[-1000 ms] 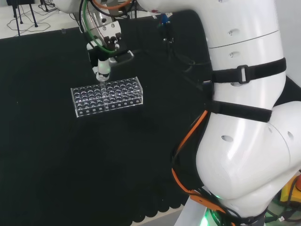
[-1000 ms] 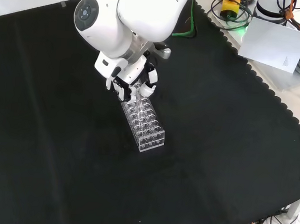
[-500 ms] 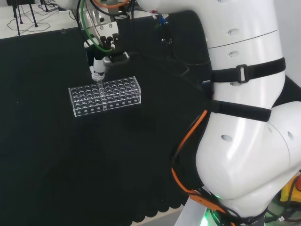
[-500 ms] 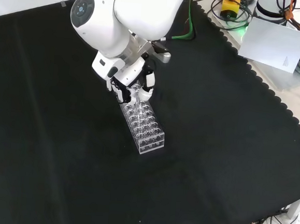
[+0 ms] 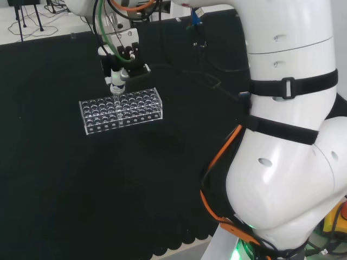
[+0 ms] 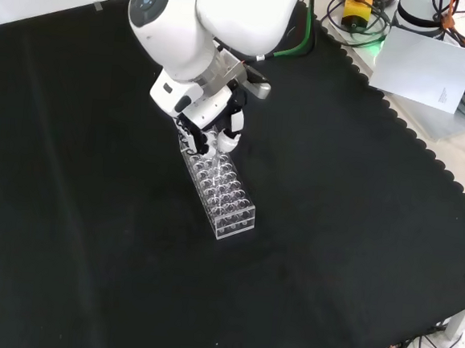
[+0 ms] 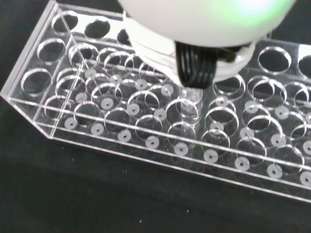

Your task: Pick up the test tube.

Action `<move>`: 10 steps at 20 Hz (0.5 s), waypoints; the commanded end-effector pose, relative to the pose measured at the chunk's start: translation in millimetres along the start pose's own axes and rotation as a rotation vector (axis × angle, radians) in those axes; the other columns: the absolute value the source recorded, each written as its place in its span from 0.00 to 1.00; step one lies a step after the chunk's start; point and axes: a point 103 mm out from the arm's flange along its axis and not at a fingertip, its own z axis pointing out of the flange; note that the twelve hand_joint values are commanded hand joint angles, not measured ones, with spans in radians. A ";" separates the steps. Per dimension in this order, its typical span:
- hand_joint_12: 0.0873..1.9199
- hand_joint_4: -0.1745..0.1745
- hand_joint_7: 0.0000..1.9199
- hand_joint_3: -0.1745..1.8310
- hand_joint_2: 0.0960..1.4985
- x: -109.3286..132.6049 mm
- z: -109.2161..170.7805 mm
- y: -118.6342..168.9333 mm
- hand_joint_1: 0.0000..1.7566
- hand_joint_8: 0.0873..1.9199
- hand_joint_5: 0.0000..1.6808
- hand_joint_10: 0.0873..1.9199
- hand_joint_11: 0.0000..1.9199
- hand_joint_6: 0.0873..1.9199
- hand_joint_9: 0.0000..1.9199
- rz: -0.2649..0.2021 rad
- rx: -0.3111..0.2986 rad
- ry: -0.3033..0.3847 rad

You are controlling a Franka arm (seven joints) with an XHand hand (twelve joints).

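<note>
A clear plastic rack (image 5: 135, 113) (image 6: 232, 202) (image 7: 146, 145) with several rows of holes stands on the black cloth. The hand (image 5: 118, 69) (image 6: 214, 134) (image 7: 194, 63) hangs over the rack's far row in the head view, fingers curled downward. A clear test tube (image 7: 190, 99) (image 5: 116, 97) stands upright in one hole, its top pinched between the fingertips and its lower part still inside the rack. In the front view the hand covers the rack's upper end, and the tube is hard to make out there.
The arm's big white links (image 5: 282, 135) stand at the head view's right, and a white link with a round grey cap (image 6: 161, 11) stands above the hand in the front view. Cables and a white sheet (image 6: 426, 68) lie beyond the cloth's scalloped edge.
The rack slid a little to the left in the head view. The arm's upper link swung to the right in the front view, while the hand stayed over the same end of the rack.
</note>
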 end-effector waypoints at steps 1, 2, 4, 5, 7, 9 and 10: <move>0.53 0.00 0.76 0.49 0.28 -0.9 -8.6 -4.1 0.82 0.25 0.83 0.14 0.71 0.20 0.76 -0.009 -0.049 -0.008; 0.53 0.00 0.77 0.50 0.28 -0.7 -9.6 -4.3 0.82 0.24 0.84 0.13 0.71 0.20 0.76 -0.010 -0.052 -0.010; 0.53 0.00 0.77 0.50 0.27 0.4 -11.4 -4.1 0.82 0.24 0.84 0.13 0.71 0.19 0.77 -0.014 -0.050 -0.012; 0.53 0.00 0.77 0.50 0.27 0.5 -12.6 -4.1 0.82 0.23 0.84 0.13 0.72 0.19 0.77 -0.016 -0.050 -0.009; 0.53 0.00 0.77 0.50 0.27 0.9 -16.5 -4.9 0.82 0.23 0.84 0.12 0.72 0.19 0.77 -0.019 -0.052 0.000; 0.53 0.00 0.78 0.51 0.27 1.3 -21.3 -5.6 0.82 0.23 0.85 0.12 0.72 0.18 0.77 -0.023 -0.051 -0.002; 0.53 0.00 0.78 0.51 0.27 1.3 -23.7 -6.0 0.83 0.22 0.85 0.11 0.72 0.18 0.78 -0.025 -0.051 -0.003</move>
